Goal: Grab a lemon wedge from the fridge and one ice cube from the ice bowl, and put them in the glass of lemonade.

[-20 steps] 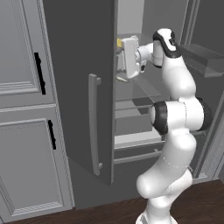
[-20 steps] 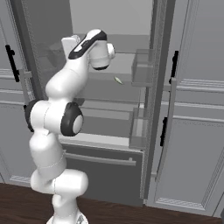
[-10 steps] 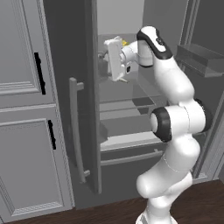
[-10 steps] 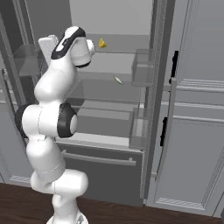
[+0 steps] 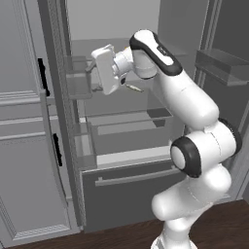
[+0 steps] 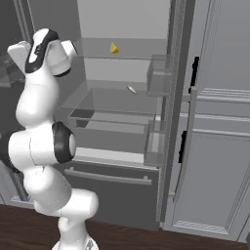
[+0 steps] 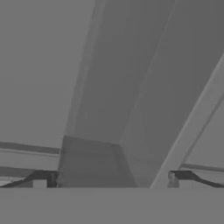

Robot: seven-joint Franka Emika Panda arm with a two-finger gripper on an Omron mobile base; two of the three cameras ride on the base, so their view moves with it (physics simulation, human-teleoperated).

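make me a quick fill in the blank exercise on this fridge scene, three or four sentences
1. The fridge stands with its doors ____.
2. The lemon wedge lies on the ____ glass shelf.
3. The thin pale item lies one shelf ____ the wedge.
4. The jaws of the gripper are ____ and hold nothing.

Missing words: open; top; below; open

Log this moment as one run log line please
stage: pushing left fridge door wider open | gripper: jaws open, empty | lemon wedge: on upper shelf, untouched | pale green item: shelf below
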